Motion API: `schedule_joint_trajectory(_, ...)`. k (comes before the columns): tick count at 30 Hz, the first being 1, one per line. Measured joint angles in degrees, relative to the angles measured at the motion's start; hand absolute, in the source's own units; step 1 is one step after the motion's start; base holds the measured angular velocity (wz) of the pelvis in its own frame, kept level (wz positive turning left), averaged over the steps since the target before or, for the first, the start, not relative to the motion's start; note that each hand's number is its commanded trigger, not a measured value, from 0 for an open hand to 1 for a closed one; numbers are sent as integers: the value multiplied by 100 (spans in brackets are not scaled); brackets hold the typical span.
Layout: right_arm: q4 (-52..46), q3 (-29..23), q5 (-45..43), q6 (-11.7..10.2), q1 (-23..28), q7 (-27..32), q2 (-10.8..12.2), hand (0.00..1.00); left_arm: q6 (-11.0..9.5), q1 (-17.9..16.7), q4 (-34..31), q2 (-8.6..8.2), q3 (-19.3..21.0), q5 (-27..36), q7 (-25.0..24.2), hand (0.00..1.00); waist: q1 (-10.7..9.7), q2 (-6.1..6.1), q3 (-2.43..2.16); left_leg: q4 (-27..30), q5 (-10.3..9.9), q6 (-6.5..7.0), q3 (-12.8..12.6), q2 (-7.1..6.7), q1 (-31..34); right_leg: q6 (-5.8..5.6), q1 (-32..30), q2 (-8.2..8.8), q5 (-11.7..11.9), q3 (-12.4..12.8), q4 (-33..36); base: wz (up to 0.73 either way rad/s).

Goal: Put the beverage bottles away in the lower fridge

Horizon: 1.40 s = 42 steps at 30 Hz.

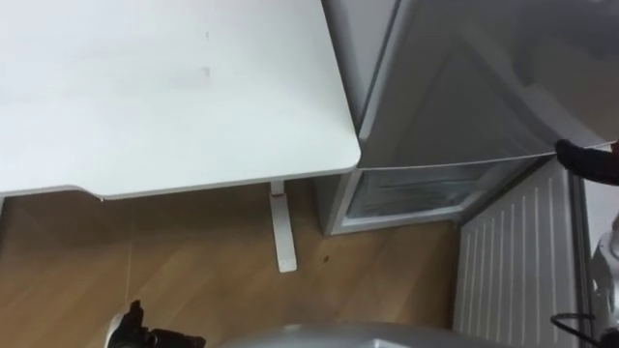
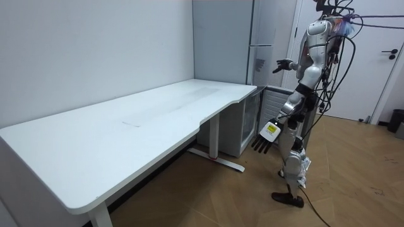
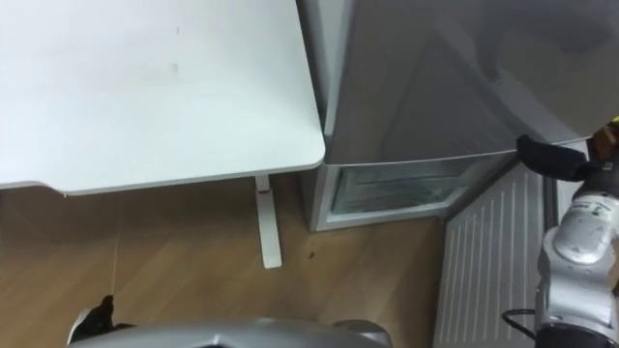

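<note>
Presumably the drinks will be heavy, slippery, best wrapped round the middle; we hold nothing, left hand and right hand both slack-fingered beside the fridge.

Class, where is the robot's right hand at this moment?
Right side of the eye views: the right hand is raised at the fridge front, above the open lower door, away from the desk.

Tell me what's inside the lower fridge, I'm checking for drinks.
The open lower fridge shows a translucent drawer front. What lies behind it and deeper in is hidden by the fridge's upper section.
</note>
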<state>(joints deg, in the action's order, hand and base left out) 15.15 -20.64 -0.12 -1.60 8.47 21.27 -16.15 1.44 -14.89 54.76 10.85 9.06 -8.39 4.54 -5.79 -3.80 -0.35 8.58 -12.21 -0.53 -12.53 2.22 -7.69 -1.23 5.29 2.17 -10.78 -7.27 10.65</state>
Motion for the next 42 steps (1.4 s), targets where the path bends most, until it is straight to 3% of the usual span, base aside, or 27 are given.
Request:
schedule_joint_trajectory(6, 182, -116, 212, 55, 200, 236, 2, 0, 120, 15, -86, -57, 2, -100, -11, 0, -63, 14, 21, -5, 0, -3, -81, 8, 18, 2, -46, -16, -1, 121, -3, -7)
schedule_joint_trajectory(12, 563, -312, 692, 187, 314, 251, 17, 0, 232, 83, -90, -76, 12, -251, -13, 0, -136, -85, 22, -25, -3, -6, -141, 4, 19, 2, -57, -20, -1, 199, -17, -5)
schedule_joint_trajectory(17, 1219, -644, 973, 269, 284, 466, 13, 0, 345, 90, -90, -73, 14, -246, -30, 0, -202, -138, 20, -36, -3, -7, -146, 4, 3, 2, -67, -31, -1, 245, -32, -3)
schedule_joint_trajectory(24, 1430, -1102, 1410, 354, 274, 636, -2, 0, 444, 52, -145, -72, 43, -253, -140, 0, -322, -181, 22, -30, -1, -7, -147, 3, 13, 2, -128, -34, -1, 256, -19, 0)
schedule_joint_trajectory(28, 1746, -1453, 1751, 348, 285, 669, -23, 0, 447, -25, -296, -72, 300, -257, -145, 0, -340, -245, 38, -30, -1, -7, -168, 6, 21, 2, -139, -38, -2, 280, -22, -2)
schedule_joint_trajectory(42, 3225, -1173, 3330, 379, 303, -28, -70, 0, 447, -4, -282, -69, 364, -309, -181, 0, -331, -178, 32, -88, -3, -9, -247, 12, 4, 6, -142, -63, 2, 410, -3, -3)
